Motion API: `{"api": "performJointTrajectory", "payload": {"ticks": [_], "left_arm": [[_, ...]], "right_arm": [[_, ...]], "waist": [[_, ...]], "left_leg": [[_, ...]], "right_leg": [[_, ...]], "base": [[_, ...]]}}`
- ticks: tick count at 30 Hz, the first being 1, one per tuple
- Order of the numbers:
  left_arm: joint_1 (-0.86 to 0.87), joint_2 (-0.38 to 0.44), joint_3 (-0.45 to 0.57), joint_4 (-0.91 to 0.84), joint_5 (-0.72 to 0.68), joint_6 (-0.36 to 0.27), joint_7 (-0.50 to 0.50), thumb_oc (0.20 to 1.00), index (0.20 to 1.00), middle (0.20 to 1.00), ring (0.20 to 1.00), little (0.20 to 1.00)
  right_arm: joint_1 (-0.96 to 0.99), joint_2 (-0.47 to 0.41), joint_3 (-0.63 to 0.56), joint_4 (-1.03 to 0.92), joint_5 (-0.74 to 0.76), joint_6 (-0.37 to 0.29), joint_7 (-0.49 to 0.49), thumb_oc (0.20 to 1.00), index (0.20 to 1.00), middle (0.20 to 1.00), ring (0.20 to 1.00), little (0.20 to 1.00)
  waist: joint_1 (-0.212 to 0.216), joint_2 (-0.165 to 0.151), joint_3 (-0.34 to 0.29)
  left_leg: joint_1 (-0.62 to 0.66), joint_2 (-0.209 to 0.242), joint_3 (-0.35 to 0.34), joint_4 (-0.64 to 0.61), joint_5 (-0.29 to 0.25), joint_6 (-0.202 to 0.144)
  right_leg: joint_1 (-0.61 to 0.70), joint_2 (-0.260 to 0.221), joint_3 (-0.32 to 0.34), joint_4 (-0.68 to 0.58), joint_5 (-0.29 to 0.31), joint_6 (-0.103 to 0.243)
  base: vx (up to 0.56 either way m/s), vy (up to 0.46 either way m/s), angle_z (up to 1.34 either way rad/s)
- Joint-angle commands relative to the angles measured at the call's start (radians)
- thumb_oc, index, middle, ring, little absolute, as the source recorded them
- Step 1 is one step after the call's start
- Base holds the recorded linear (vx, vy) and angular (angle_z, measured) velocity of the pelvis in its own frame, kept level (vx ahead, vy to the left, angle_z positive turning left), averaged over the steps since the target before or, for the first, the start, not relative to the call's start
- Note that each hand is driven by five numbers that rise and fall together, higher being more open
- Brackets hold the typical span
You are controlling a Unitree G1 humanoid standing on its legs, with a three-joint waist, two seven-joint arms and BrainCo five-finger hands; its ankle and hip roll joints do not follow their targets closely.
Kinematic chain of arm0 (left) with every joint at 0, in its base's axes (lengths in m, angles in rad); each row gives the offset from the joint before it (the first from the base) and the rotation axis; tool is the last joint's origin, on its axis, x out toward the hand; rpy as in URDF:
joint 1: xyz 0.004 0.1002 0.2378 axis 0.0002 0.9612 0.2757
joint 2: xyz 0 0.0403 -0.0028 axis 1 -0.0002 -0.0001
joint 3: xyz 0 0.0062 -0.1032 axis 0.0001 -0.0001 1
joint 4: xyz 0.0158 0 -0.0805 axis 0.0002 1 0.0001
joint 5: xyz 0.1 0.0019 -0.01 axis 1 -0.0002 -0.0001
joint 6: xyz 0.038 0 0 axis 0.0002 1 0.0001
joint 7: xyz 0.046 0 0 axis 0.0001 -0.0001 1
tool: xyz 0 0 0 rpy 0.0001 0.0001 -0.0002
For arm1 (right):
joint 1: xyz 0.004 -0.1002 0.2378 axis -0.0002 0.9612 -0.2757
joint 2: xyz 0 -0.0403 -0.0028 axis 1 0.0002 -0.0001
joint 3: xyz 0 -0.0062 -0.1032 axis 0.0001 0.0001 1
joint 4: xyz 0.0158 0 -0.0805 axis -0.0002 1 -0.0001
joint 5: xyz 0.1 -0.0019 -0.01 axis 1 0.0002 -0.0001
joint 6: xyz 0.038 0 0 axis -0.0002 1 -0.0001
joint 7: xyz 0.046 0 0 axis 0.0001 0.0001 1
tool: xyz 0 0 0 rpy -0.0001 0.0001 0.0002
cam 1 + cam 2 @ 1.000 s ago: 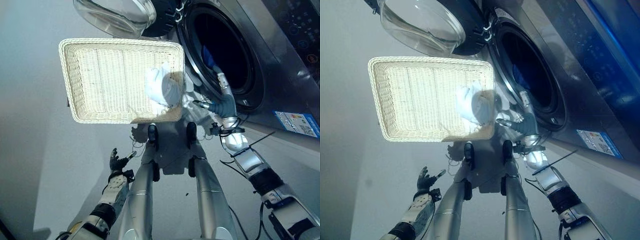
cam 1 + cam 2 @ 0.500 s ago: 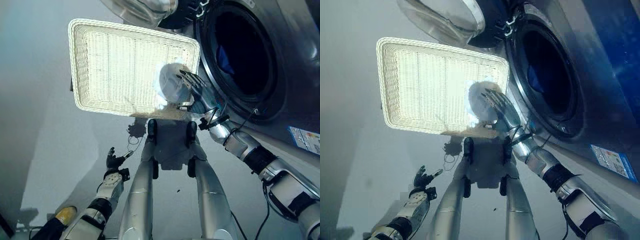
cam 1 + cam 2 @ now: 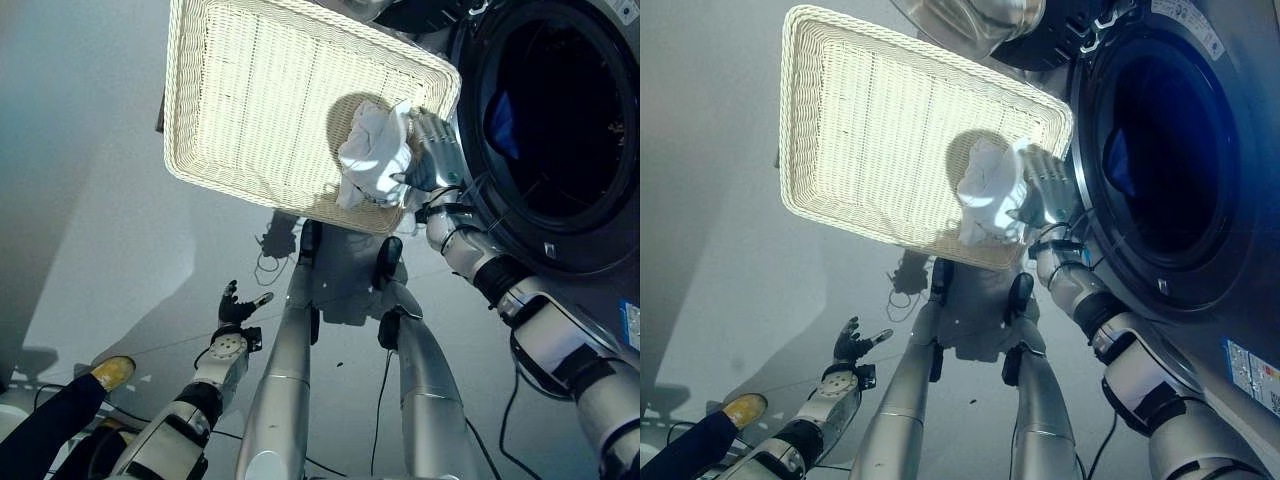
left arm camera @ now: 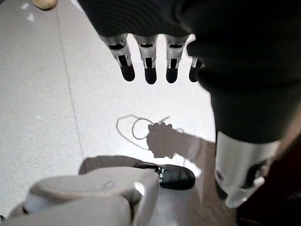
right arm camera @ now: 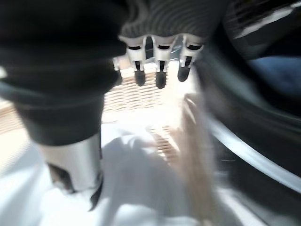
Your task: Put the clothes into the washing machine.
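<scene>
Basket (image 3: pixel 250 110) holds 1 white garment (image 3: pixel 372 155), right hand (image 3: pixel 432 160) touching.

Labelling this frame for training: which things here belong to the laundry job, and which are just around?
Job:
white garment
wicker basket
washing machine
blue garment in the drum
right hand at the garment

Around:
left hand, idle
person's yellow shoe

Crumpled white cloth (image 3: pixel 373 152) in wicker basket (image 3: pixel 250 110); something blue, perhaps clothing (image 3: pixel 503 124), inside washer (image 3: pixel 560 150).
</scene>
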Motion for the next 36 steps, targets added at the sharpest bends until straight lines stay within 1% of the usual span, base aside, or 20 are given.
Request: {"api": "performJointTrajectory", "payload": {"ticks": [1, 2, 3, 4, 5, 8, 9, 11, 12, 14, 15, 17, 19, 21, 22, 25, 31, 33, 35, 36], "left_arm": [[0.01, -0.038, 0.007, -0.013, -0.023, -0.004, 0.029, 1.0, 1.0, 1.0, 1.0, 1.0], [0.009, -0.037, 0.006, -0.017, -0.024, -0.004, 0.03, 1.0, 1.0, 1.0, 1.0, 1.0], [0.001, -0.035, 0.003, -0.03, -0.027, -0.006, 0.028, 1.0, 1.0, 1.0, 1.0, 1.0], [0.0, -0.034, 0.003, -0.033, -0.027, -0.006, 0.027, 1.0, 1.0, 1.0, 1.0, 1.0], [-0.002, -0.031, -0.004, -0.051, -0.026, -0.004, 0.033, 1.0, 1.0, 1.0, 1.0, 1.0], [-0.007, -0.023, -0.011, -0.065, -0.026, 0.0, 0.033, 1.0, 1.0, 1.0, 1.0, 1.0], [-0.007, -0.018, -0.015, -0.073, -0.028, 0.001, 0.033, 1.0, 1.0, 1.0, 1.0, 1.0], [-0.007, -0.011, -0.018, -0.084, -0.023, 0.007, 0.034, 1.0, 1.0, 1.0, 1.0, 1.0], [-0.007, -0.011, -0.019, -0.086, -0.023, 0.007, 0.035, 1.0, 1.0, 1.0, 1.0, 1.0], [-0.005, -0.003, -0.027, -0.103, -0.021, 0.019, 0.038, 1.0, 1.0, 1.0, 1.0, 1.0], [-0.004, -0.003, -0.028, -0.104, -0.02, 0.02, 0.038, 1.0, 1.0, 1.0, 1.0, 1.0], [0.0, 0.005, -0.031, -0.114, -0.014, 0.028, 0.035, 1.0, 1.0, 1.0, 1.0, 1.0], [0.005, 0.007, -0.03, -0.119, -0.01, 0.029, 0.035, 1.0, 1.0, 1.0, 1.0, 1.0], [0.007, 0.011, -0.03, -0.123, -0.003, 0.033, 0.035, 1.0, 1.0, 1.0, 1.0, 1.0], [0.008, 0.011, -0.03, -0.125, -0.001, 0.033, 0.036, 1.0, 1.0, 1.0, 1.0, 1.0], [0.008, 0.014, -0.028, -0.127, 0.002, 0.032, 0.032, 1.0, 1.0, 1.0, 1.0, 1.0], [0.022, 0.005, -0.02, -0.136, 0.01, 0.023, 0.042, 1.0, 1.0, 1.0, 1.0, 1.0], [0.035, -0.004, -0.01, -0.14, 0.012, 0.018, 0.053, 1.0, 1.0, 1.0, 1.0, 1.0], [0.039, -0.008, -0.007, -0.14, 0.013, 0.017, 0.057, 1.0, 1.0, 1.0, 1.0, 1.0], [0.048, -0.017, 0.0, -0.136, 0.014, 0.01, 0.065, 1.0, 1.0, 1.0, 1.0, 1.0]], "right_arm": [[0.003, -0.051, 0.007, 0.01, 0.044, 0.082, 0.037, 1.0, 1.0, 1.0, 1.0, 1.0], [0.001, -0.052, 0.007, 0.015, 0.045, 0.087, 0.045, 1.0, 1.0, 1.0, 1.0, 1.0], [-0.01, -0.056, 0.016, 0.05, 0.047, 0.122, 0.105, 1.0, 1.0, 1.0, 1.0, 1.0], [-0.012, -0.056, 0.018, 0.054, 0.044, 0.126, 0.115, 1.0, 1.0, 1.0, 1.0, 1.0], [-0.021, -0.057, 0.031, 0.071, 0.031, 0.161, 0.179, 1.0, 1.0, 1.0, 1.0, 1.0], [-0.036, -0.06, 0.053, 0.095, 0.003, 0.175, 0.248, 1.0, 1.0, 1.0, 1.0, 1.0], [-0.045, -0.061, 0.068, 0.102, -0.017, 0.191, 0.308, 1.0, 1.0, 1.0, 1.0, 1.0], [-0.061, -0.06, 0.094, 0.113, -0.049, 0.19, 0.364, 1.0, 1.0, 1.0, 1.0, 1.0], [-0.064, -0.06, 0.099, 0.117, -0.051, 0.186, 0.368, 1.0, 1.0, 1.0, 1.0, 1.0], [-0.091, -0.06, 0.136, 0.122, -0.088, 0.146, 0.409, 1.0, 1.0, 1.0, 1.0, 1.0], [-0.093, -0.059, 0.139, 0.122, -0.095, 0.138, 0.409, 1.0, 1.0, 1.0, 1.0, 1.0], [-0.119, -0.059, 0.166, 0.097, -0.144, 0.092, 0.421, 1.0, 1.0, 1.0, 1.0, 1.0], [-0.125, -0.061, 0.177, 0.077, -0.153, 0.07, 0.423, 1.0, 1.0, 1.0, 1.0, 1.0], [-0.136, -0.06, 0.197, 0.041, -0.154, 0.02, 0.431, 1.0, 1.0, 1.0, 1.0, 1.0], [-0.141, -0.061, 0.204, 0.025, -0.154, 0.017, 0.431, 1.0, 1.0, 1.0, 1.0, 1.0], [-0.142, -0.063, 0.219, -0.015, -0.13, 0.005, 0.391, 1.0, 1.0, 1.0, 1.0, 1.0], [-0.102, -0.065, 0.153, -0.12, -0.044, 0.015, 0.203, 1.0, 1.0, 1.0, 1.0, 1.0], [-0.067, -0.074, 0.096, -0.202, -0.032, 0.029, 0.082, 1.0, 1.0, 1.0, 1.0, 1.0], [-0.051, -0.078, 0.074, -0.229, -0.032, 0.031, 0.052, 1.0, 1.0, 1.0, 1.0, 1.0], [-0.023, -0.084, 0.031, -0.274, -0.039, 0.033, -0.011, 1.0, 1.0, 1.0, 1.0, 1.0]], "waist": [[0.011, 0.066, -0.019], [0.011, 0.067, -0.019], [0.014, 0.073, -0.019], [0.015, 0.074, -0.019], [0.018, 0.08, -0.019], [0.022, 0.086, -0.019], [0.025, 0.088, -0.019], [0.03, 0.09, -0.019], [0.031, 0.091, -0.019], [0.037, 0.094, -0.019], [0.038, 0.095, -0.019], [0.042, 0.095, -0.019], [0.043, 0.093, -0.019], [0.045, 0.089, -0.019], [0.045, 0.088, -0.019], [0.045, 0.085, -0.019], [0.032, 0.079, -0.019], [0.017, 0.073, -0.019], [0.012, 0.069, -0.019], [0.002, 0.065, -0.019]], "left_leg": [[-0.015, -0.053, 0.07, 0.042, -0.061, 0.018], [-0.017, -0.053, 0.07, 0.043, -0.061, 0.017], [-0.029, -0.05, 0.07, 0.043, -0.058, 0.017], [-0.031, -0.05, 0.07, 0.043, -0.058, 0.017], [-0.039, -0.05, 0.069, 0.042, -0.055, 0.017], [-0.049, -0.051, 0.067, 0.044, -0.052, 0.016], [-0.056, -0.051, 0.064, 0.045, -0.051, 0.017], [-0.063, -0.05, 0.061, 0.046, -0.05, 0.018], [-0.065, -0.05, 0.06, 0.047, -0.05, 0.018], [-0.074, -0.051, 0.056, 0.046, -0.045, 0.017], [-0.075, -0.051, 0.055, 0.046, -0.045, 0.017], [-0.081, -0.053, 0.048, 0.048, -0.044, 0.017], [-0.082, -0.053, 0.046, 0.048, -0.043, 0.017], [-0.083, -0.053, 0.044, 0.044, -0.041, 0.017], [-0.082, -0.053, 0.045, 0.043, -0.04, 0.016], [-0.082, -0.051, 0.045, 0.041, -0.038, 0.017], [-0.075, -0.048, 0.049, 0.037, -0.039, 0.016], [-0.069, -0.048, 0.053, 0.038, -0.044, 0.017], [-0.067, -0.048, 0.054, 0.038, -0.045, 0.018], [-0.06, -0.048, 0.059, 0.036, -0.047, 0.019]], "right_leg": [[-0.016, 0.039, -0.019, 0.001, 0.026, 0.078], [-0.018, 0.039, -0.019, 0.003, 0.025, 0.078], [-0.032, 0.039, -0.02, 0.008, 0.023, 0.076], [-0.035, 0.039, -0.02, 0.01, 0.022, 0.076], [-0.044, 0.039, -0.022, 0.012, 0.022, 0.075], [-0.056, 0.039, -0.022, 0.017, 0.021, 0.073], [-0.063, 0.04, -0.022, 0.019, 0.02, 0.071], [-0.069, 0.038, -0.026, 0.02, 0.021, 0.07], [-0.071, 0.038, -0.026, 0.021, 0.021, 0.07], [-0.079, 0.039, -0.028, 0.018, 0.025, 0.069], [-0.08, 0.039, -0.027, 0.017, 0.026, 0.069], [-0.086, 0.041, -0.026, 0.015, 0.029, 0.069], [-0.087, 0.043, -0.027, 0.014, 0.028, 0.07], [-0.086, 0.046, -0.028, 0.011, 0.028, 0.07], [-0.086, 0.047, -0.029, 0.011, 0.028, 0.07], [-0.087, 0.05, -0.028, 0.014, 0.027, 0.069], [-0.085, 0.06, -0.015, 0.016, 0.028, 0.07], [-0.082, 0.066, -0.002, 0.013, 0.03, 0.072], [-0.082, 0.069, 0.002, 0.013, 0.03, 0.072], [-0.077, 0.073, 0.01, 0.011, 0.03, 0.072]], "base": [[0.04, -0.023, 0.04], [0.06, -0.035, 0.02], [0.05, -0.024, -0.01], [0.06, -0.042, -0.01], [0.04, -0.037, 0.01], [0.03, -0.038, 0.0], [0.03, -0.053, -0.01], [0.03, -0.066, 0.0], [0.03, -0.067, -0.01], [0.03, -0.051, -0.01], [0.01, -0.038, -0.02], [0.02, -0.045, -0.02], [0.01, -0.043, -0.02], [0.01, -0.05, -0.02], [0.0, 0.0, 0.0], [0.01, -0.014, -0.04], [0.0, 0.008, -0.01], [0.0, 0.071, 0.01], [0.0, 0.059, 0.0], [0.0, 0.062, -0.01]]}}
